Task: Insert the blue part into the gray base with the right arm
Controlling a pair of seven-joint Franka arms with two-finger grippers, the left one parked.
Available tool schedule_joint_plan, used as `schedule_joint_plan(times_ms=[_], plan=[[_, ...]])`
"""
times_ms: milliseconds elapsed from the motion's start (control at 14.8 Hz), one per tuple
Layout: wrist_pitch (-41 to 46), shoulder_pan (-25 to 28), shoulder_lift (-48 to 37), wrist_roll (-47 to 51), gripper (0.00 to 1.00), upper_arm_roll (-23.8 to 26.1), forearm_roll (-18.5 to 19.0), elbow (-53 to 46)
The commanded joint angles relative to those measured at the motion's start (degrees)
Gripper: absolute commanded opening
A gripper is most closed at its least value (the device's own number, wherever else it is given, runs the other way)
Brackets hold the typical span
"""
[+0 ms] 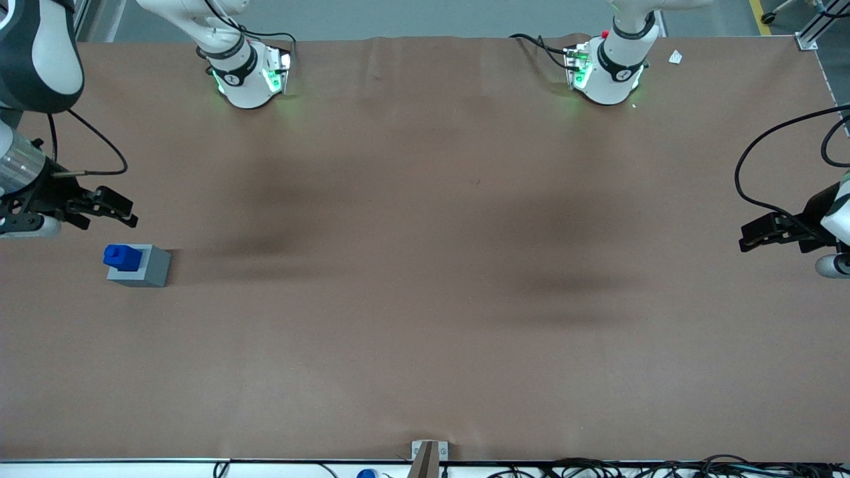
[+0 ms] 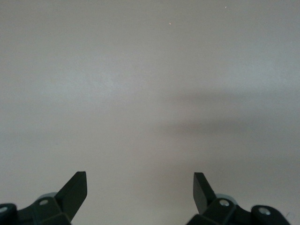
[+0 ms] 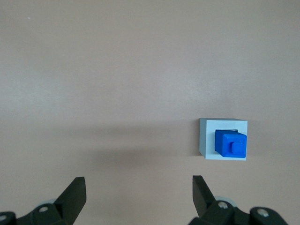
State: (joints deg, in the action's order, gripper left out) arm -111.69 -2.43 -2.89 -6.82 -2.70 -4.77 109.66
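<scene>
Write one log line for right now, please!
blue part: in gray base | claw: open, empty, nearer to camera than base

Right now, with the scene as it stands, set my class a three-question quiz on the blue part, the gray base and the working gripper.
1. True or false: the blue part lies on the table beside the gray base.
2. Multiple choice: the gripper is (A) shut on the blue part, (B) open and apart from both blocks, (C) pressing on the base.
3. Fill the gap: seen from the front camera, the gripper is ___ from it than the base.

Key:
1. False: it sits in the base's recess, stud up.
2. B: the right wrist view shows its fingers spread, nothing between them.
3. Less far.
</scene>
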Motion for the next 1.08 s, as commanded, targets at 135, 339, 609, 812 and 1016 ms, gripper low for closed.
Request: schedule_joint_plan(times_ms=[135,339,609,812,1016], plan=[[9.8,0.9,-2.2,0.9,1.0,-0.3,-0.2,-7.5],[14.6,0.9,-1.9,0.9,1.0,-0.4,0.3,-13.3],[15.7,1.7,-1.7,3.2,1.0,-0.3,4.2,-17.4],[15.9,2.9,-1.7,9.2,1.0,-0.3,4.2,-18.5],[16.1,3.4,-1.7,10.2,1.0,-0.3,4.0,-18.7]])
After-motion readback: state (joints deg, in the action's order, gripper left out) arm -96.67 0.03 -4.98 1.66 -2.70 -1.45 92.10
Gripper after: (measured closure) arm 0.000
